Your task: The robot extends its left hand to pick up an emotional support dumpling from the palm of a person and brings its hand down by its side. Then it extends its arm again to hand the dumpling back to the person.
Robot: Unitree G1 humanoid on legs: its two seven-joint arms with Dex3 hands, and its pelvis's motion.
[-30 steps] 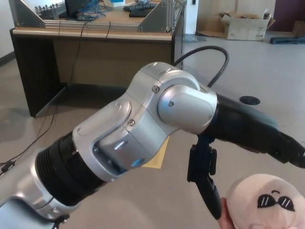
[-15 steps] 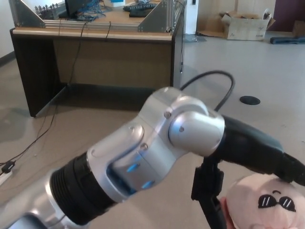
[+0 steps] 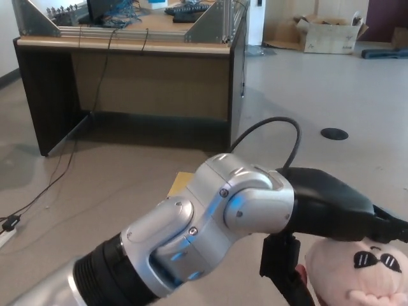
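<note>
The emotional support dumpling (image 3: 360, 277), a pale pink plush with a sunglasses face, sits at the bottom right edge of the head view. A bit of a person's hand (image 3: 299, 274) shows at its left side. My left arm crosses the picture from the lower left, and its black left hand (image 3: 331, 217) lies right over the dumpling. The thumb (image 3: 280, 268) hangs down along the plush's left side and the fingers (image 3: 390, 228) reach across its top. The hand stands open around the dumpling, not closed on it. The plush's lower part is cut off by the frame.
A dark wooden desk (image 3: 127, 70) with metal brackets and cables stands at the back left. A cardboard box (image 3: 328, 32) sits far back right, a round floor plate (image 3: 334, 134) at mid right. Cables trail on the floor at left.
My left arm has dropped lower and swung in, bringing the hand down onto the top of the dumpling. The dumpling has barely shifted, only slightly up and to the right.
</note>
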